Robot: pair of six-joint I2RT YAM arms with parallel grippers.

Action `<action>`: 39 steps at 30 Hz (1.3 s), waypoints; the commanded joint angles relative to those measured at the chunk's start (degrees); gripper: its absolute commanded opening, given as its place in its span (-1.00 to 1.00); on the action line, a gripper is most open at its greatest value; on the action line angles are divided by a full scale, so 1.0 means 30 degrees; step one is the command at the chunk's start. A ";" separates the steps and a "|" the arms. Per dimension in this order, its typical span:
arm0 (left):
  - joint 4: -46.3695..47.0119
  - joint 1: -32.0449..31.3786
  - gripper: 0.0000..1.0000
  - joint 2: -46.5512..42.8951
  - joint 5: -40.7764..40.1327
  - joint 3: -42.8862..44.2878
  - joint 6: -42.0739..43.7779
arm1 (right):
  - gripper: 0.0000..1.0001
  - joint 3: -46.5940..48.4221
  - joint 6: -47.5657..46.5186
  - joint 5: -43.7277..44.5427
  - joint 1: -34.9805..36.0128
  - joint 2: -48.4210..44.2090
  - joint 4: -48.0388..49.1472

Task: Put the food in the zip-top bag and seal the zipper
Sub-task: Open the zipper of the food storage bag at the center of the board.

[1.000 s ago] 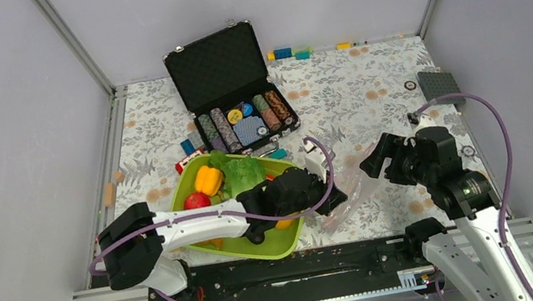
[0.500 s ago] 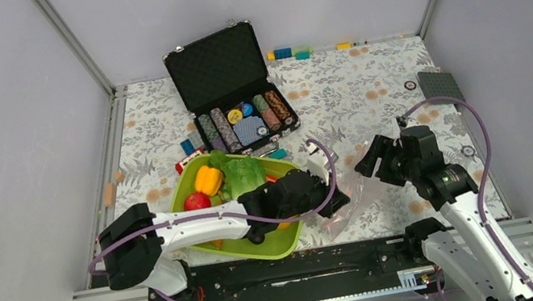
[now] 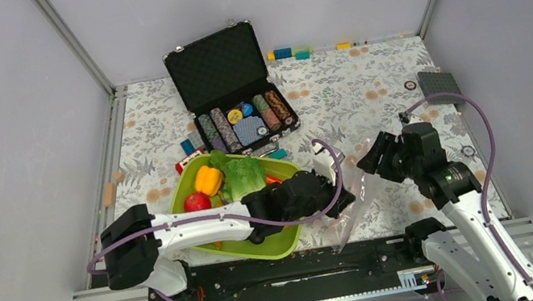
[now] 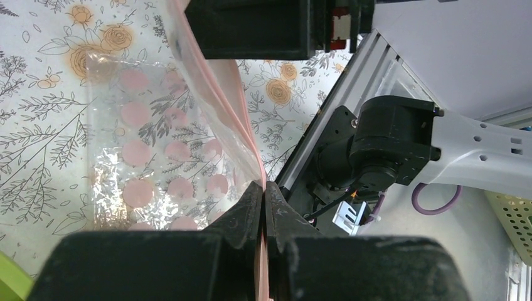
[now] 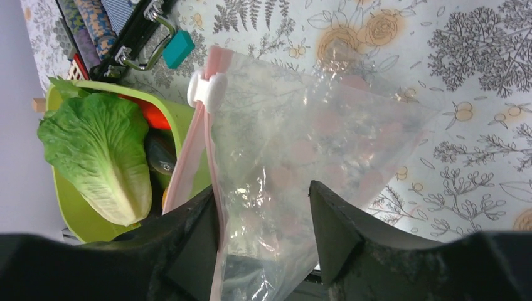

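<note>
The clear zip-top bag (image 3: 354, 195) lies right of the lime-green tray (image 3: 263, 247), its mouth lifted. My left gripper (image 3: 342, 198) is shut on the pink zipper strip (image 4: 221, 94); in the left wrist view the jaws (image 4: 263, 191) pinch it. My right gripper (image 3: 373, 159) is open. In the right wrist view its fingers (image 5: 262, 188) straddle one clear wall of the bag (image 5: 301, 125), beside the zipper (image 5: 188, 164) and its white slider (image 5: 207, 89). The yellow pepper (image 3: 208, 180), red apple (image 3: 196, 202) and green lettuce (image 3: 241, 173) lie in the tray. The bag looks empty.
An open black case of poker chips (image 3: 233, 91) stands behind the tray. Small bricks (image 3: 288, 53) lie along the back wall, and a grey baseplate (image 3: 440, 82) sits at the far right. The metal rail (image 3: 298, 264) runs along the near edge.
My right gripper has moved left and closer to the bag. My left gripper has shifted slightly right and lifted the bag's mouth higher.
</note>
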 commanded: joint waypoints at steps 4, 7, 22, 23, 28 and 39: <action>0.0733 -0.0208 -1.00 0.0366 -0.0710 0.1020 0.0162 | -0.18 -0.0394 0.0027 0.0345 0.0540 -0.0573 -0.1187; 0.0739 -0.0194 -0.44 0.0329 -0.0645 0.1134 -0.0107 | -0.65 -0.0205 -0.0642 -0.0093 0.0632 -0.0715 -0.1144; -0.1336 -0.0208 0.97 -0.1399 -0.3878 0.2314 -0.0349 | -1.00 0.3433 -0.2654 -0.2098 0.1068 -0.2284 -0.2128; -0.1836 -0.0209 0.96 -0.1305 -0.4115 0.2784 -0.0110 | -1.00 0.3872 -0.2815 -0.1854 0.1087 -0.2124 -0.2373; -0.2487 -0.0209 0.94 -0.1003 -0.4297 0.4276 0.0507 | -1.00 0.6021 -0.3187 -0.1812 0.1195 -0.1158 -0.2934; -0.4896 -0.0209 0.91 -0.0582 -0.5943 0.6926 0.2063 | -1.00 1.1065 -0.3230 0.1619 0.2689 0.2799 -0.6021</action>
